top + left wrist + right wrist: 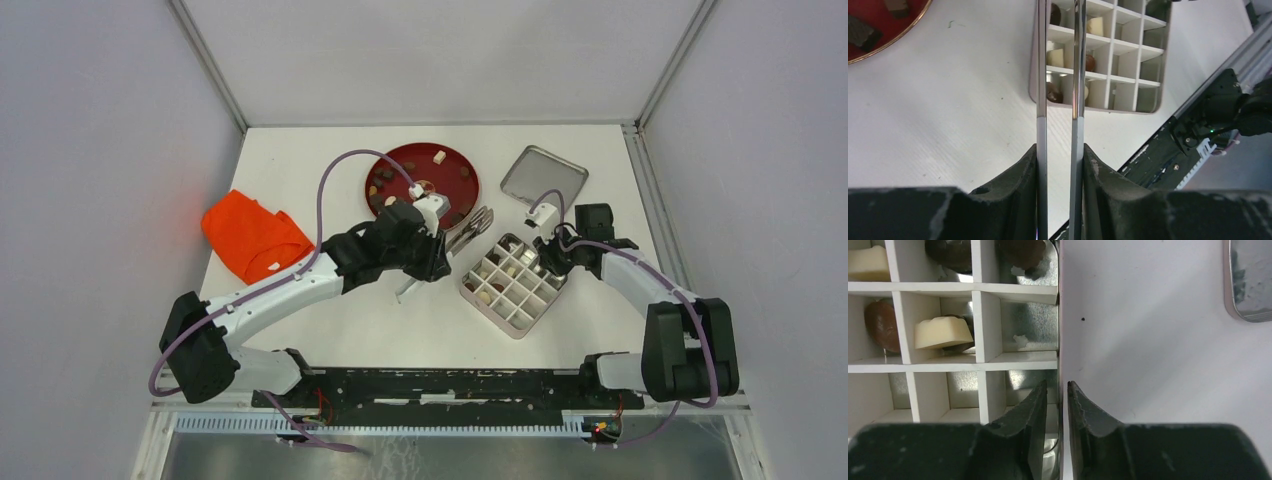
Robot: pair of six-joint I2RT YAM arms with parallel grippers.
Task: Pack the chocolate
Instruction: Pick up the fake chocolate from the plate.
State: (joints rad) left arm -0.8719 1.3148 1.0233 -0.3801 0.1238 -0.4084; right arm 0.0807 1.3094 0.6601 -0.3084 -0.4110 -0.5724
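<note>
Left gripper (1059,150) is clamping the tweezers (1041,75), which are pointing toward the box (1148,106). Right gripper (1057,387) is straddling the box's wall, jaws slightly apart. Chocolate (943,332) is lying partly in the box's cells, partly on the plate (425,147).

On the white table (420,335), a round red plate (455,195) sits at the far centre, and a crumpled orange cloth (255,237) lies well apart to its left, at the table's left edge. A pale pink box (489,311) with a white grid of dividers and a shiny metal floor sits right of centre, turned corner-on, and a silvery rounded-corner lid (543,177) lies flat just beyond it, not touching. Metal tweezers (470,232) run slantwise between plate and box, tips near the plate's near-right rim.
</note>
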